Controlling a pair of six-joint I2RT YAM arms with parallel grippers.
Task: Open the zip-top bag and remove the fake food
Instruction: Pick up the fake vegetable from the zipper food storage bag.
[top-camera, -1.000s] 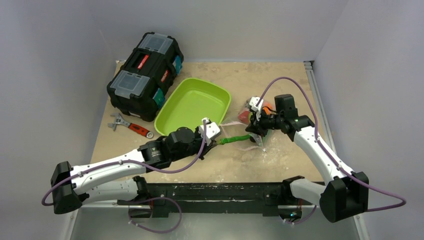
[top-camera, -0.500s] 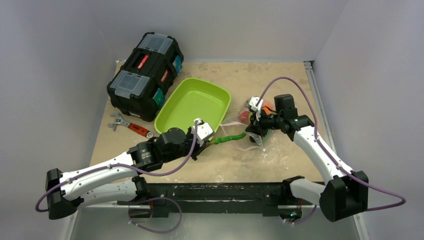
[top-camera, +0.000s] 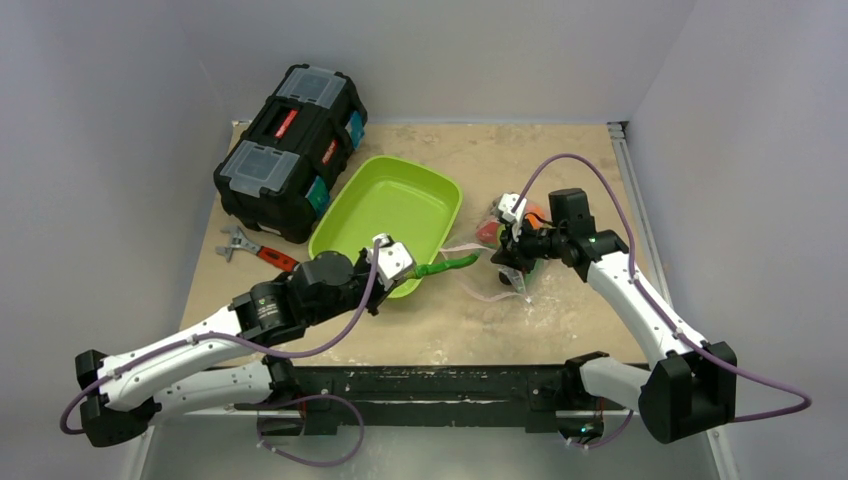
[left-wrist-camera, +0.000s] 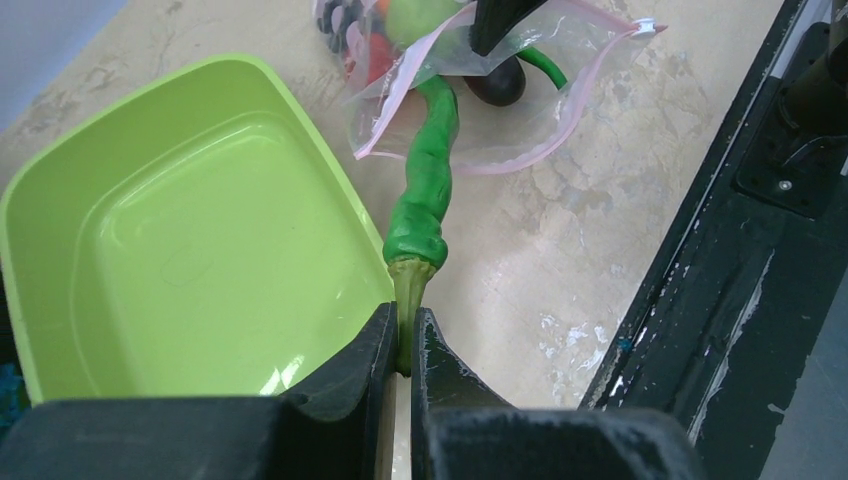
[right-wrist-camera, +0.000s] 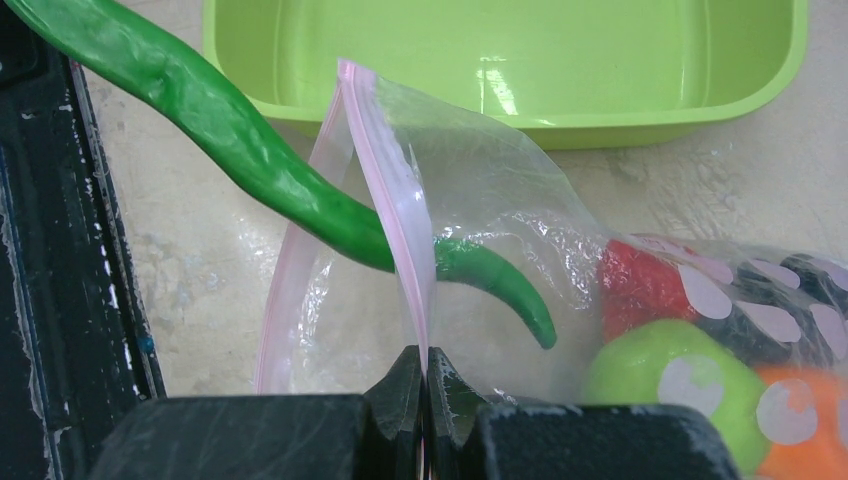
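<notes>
Left wrist: my left claw (left-wrist-camera: 403, 342) pinches pod (left-wrist-camera: 428, 185) stem. Right wrist alone: right claw (right-wrist-camera: 426, 375) pinches bag (right-wrist-camera: 490, 190) strip.

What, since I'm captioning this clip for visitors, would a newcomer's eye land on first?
The long green pod, stretched across the middle of the table: its stem is pinched in the left gripper at the edge of the lime-green tray, its tip inside the zip-top bag. Next, the right gripper clamped on the bag's pink zip edge, with red, green and orange fake food bunched inside.
</notes>
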